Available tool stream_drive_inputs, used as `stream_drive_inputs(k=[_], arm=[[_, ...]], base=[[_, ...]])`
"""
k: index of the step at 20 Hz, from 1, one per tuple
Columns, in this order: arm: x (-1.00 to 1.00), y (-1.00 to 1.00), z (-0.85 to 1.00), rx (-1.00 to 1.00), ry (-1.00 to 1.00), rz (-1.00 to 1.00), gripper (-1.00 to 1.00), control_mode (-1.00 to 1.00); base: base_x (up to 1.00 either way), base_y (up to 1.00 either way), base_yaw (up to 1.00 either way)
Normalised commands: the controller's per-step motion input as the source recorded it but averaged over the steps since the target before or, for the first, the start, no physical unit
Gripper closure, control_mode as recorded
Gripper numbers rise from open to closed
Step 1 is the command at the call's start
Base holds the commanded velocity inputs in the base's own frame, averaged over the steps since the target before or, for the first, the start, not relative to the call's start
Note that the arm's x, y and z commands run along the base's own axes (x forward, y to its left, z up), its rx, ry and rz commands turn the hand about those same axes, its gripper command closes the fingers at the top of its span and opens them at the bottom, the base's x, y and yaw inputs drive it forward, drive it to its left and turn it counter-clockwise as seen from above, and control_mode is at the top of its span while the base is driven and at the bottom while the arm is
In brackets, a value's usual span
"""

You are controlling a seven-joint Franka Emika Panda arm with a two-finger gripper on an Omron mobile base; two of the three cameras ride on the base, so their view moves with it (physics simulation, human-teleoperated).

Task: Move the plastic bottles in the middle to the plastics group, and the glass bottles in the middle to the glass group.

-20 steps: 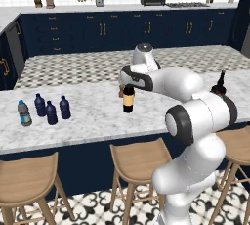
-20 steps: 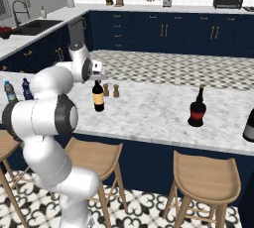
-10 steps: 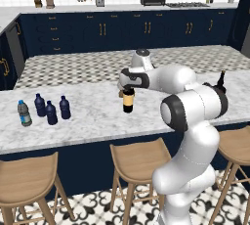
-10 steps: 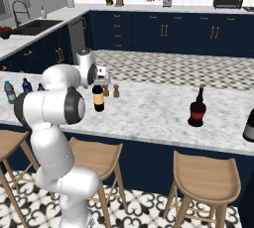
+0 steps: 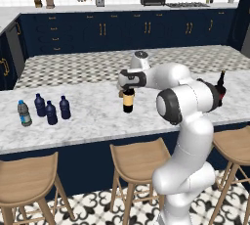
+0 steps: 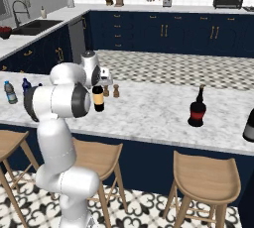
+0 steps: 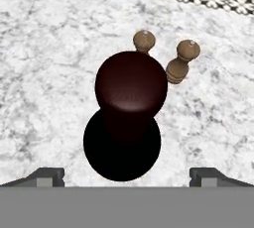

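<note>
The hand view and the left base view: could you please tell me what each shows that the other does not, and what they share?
Hand view alone: two brown shakers on the marble just past the bottle, and the open gripper with a fingertip either side of it.

Left base view alone: the plastics group at the counter's left, the glass group bottle behind the arm, and the stools.

Both: the wine bottle, upright on the marble counter.

I see a smooth, shiny dark glass bottle (image 7: pixel 127 118), two brown wooden shakers (image 7: pixel 182 62), and a speckled grey stone-looking counter (image 7: pixel 44 73). The stools (image 5: pixel 136 156) look like wood.
</note>
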Motion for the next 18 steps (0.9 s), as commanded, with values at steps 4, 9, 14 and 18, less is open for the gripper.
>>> stream_drive_inputs(k=[4, 9, 14, 18], arm=[[0.01, 0.12, -0.09, 0.0, 0.0, 0.0, -1.0, -1.0], [0.09, 0.12, -0.13, 0.0, 0.0, 0.01, -1.0, -1.0], [0.19, -0.11, -0.11, 0.0, 0.0, -0.01, -1.0, -1.0], [0.22, -0.01, 0.0, 0.0, 0.0, -0.01, -1.0, -1.0]], base=[[0.0, 0.0, 0.0], [0.0, 0.0, 0.0], [0.0, 0.0, 0.0], [0.0, 0.0, 0.0]])
